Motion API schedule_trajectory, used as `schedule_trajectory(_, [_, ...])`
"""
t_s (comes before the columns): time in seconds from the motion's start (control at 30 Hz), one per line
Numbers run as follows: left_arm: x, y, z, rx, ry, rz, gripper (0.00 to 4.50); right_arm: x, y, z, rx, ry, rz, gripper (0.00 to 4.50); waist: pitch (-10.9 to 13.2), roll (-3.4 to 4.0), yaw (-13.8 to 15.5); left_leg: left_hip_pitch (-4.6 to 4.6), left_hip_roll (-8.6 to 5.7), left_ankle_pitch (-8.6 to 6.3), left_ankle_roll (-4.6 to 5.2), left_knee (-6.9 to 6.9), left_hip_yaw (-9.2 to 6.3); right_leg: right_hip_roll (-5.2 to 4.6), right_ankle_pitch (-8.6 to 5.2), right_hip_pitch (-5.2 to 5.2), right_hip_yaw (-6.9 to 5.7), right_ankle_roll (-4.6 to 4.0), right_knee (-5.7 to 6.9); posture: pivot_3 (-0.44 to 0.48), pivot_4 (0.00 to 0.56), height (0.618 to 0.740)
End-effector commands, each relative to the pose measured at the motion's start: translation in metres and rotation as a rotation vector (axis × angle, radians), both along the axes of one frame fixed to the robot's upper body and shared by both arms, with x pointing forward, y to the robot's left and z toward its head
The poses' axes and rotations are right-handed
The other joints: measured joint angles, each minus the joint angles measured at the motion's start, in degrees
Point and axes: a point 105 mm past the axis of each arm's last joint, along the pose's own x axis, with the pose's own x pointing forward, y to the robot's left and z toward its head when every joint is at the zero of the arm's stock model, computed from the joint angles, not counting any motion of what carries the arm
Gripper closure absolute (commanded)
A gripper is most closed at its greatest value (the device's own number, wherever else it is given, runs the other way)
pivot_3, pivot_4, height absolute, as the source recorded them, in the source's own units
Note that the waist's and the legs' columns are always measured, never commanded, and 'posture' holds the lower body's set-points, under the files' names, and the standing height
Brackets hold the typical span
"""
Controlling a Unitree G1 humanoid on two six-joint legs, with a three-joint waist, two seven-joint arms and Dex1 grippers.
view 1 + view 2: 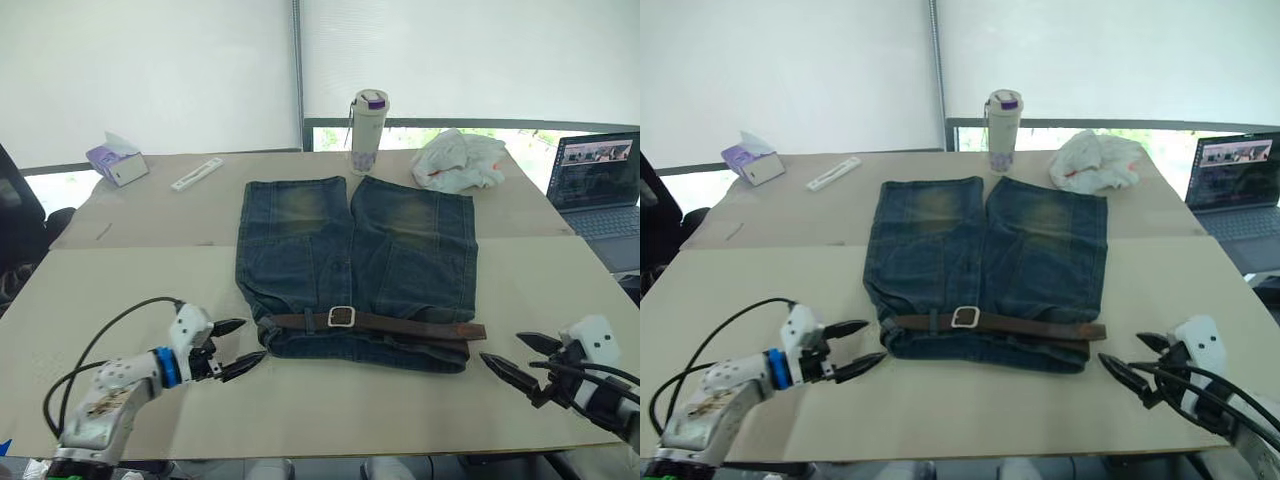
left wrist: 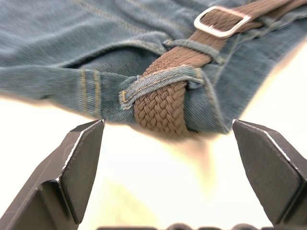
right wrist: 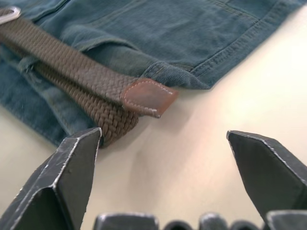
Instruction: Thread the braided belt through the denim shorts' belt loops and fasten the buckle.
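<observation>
The denim shorts (image 1: pixel 355 260) lie flat on the table with the waistband toward me and the legs pointing away. The braided belt (image 1: pixel 410 326) runs along the waistband. It passes under a belt loop (image 2: pixel 163 84) at the shorts' left side. The silver buckle (image 1: pixel 341 316) sits near the waistband's middle with strap lying across its frame. The belt's brown leather tip (image 3: pixel 146 96) rests at the shorts' right side. My left gripper (image 1: pixel 253 340) is open just left of the waistband. Open too, my right gripper (image 1: pixel 500 347) hovers just right of the belt's tip. Neither holds anything.
A white bottle with a purple lid (image 1: pixel 368 130) stands behind the shorts. Crumpled white cloth (image 1: pixel 460 160) lies at the back right, with an open laptop (image 1: pixel 600 185) at the right edge. A tissue box (image 1: pixel 116 160) and a flat white object (image 1: pixel 197 173) lie at the back left.
</observation>
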Motion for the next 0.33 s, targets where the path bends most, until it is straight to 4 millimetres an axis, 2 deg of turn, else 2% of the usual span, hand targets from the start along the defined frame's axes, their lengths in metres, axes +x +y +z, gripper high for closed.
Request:
schedule_trajectory(0.03, [-0.010, 0.027, 0.008, 0.111, -0.043, 0.000, 0.00, -0.005, -0.009, 0.006, -0.057, -0.053, 0.070, 0.02, 0.02, -0.04, -0.01, 0.01, 0.00, -0.01, 0.01, -0.03, 0.00, 0.00, 0.00, 0.01, 0.00, -0.01, -0.04, 0.000, 0.150, 0.740])
schedule_trajectory(0.1, [-0.012, 0.041, 0.007, 0.170, -0.039, 0.023, 0.00, -0.003, -0.017, 0.005, -0.061, -0.084, 0.061, 0.02, 0.06, -0.09, 0.07, 0.04, 0.02, -0.02, 0.02, -0.06, -0.01, 0.00, 0.04, 0.01, 0.00, -0.13, -0.03, 0.000, 0.150, 0.740])
schedule_trajectory(0.23, [-0.007, 0.054, 0.007, 0.236, -0.067, 0.071, 0.00, -0.007, -0.022, -0.003, -0.051, -0.074, 0.100, 0.02, 0.08, -0.07, 0.39, 0.07, 0.03, -0.02, 0.02, -0.03, 0.01, -0.07, 0.03, 0.04, 0.00, -0.16, -0.04, 0.000, 0.150, 0.740])
schedule_trajectory(0.33, [-0.007, 0.066, -0.001, 0.281, -0.062, 0.115, 0.00, -0.007, -0.028, -0.005, -0.071, -0.101, 0.104, 0.02, 0.09, -0.07, 0.32, 0.06, 0.02, -0.02, 0.02, -0.05, 0.02, -0.09, 0.06, 0.04, 0.00, -0.22, -0.03, 0.000, 0.150, 0.740])
